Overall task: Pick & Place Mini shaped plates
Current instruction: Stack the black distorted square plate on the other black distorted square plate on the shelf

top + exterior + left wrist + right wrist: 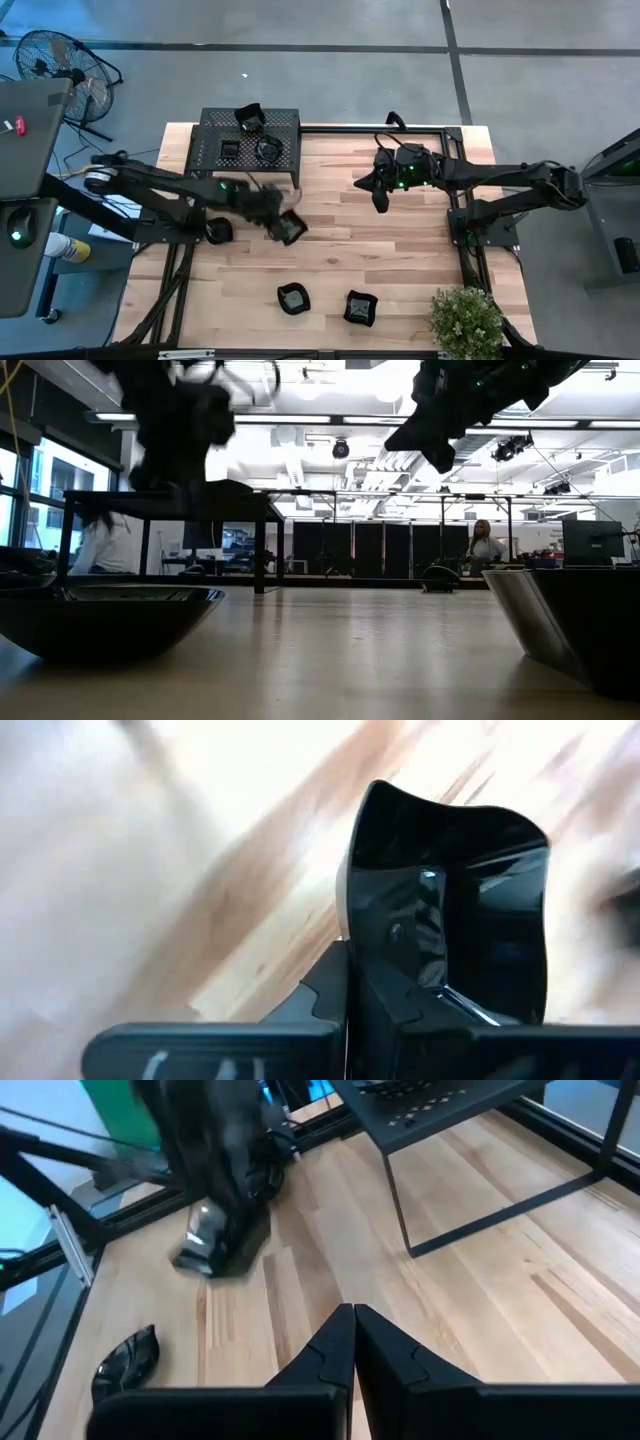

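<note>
In the low view, two dishes (110,615) are cut off by the edges. The desk (150,870) in the left wrist view is blurred.

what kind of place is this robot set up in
Probably a large open lab or industrial workspace: the low view shows exposed ceiling ducts and a person at distant desks; from above, a concrete floor and floor fan.

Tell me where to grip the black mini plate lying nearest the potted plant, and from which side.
Grip the mini plate by its raised rim, coming straight down from above: it sits flat and open side up on the table, apart from its neighbour, so one finger slips inside.
</note>
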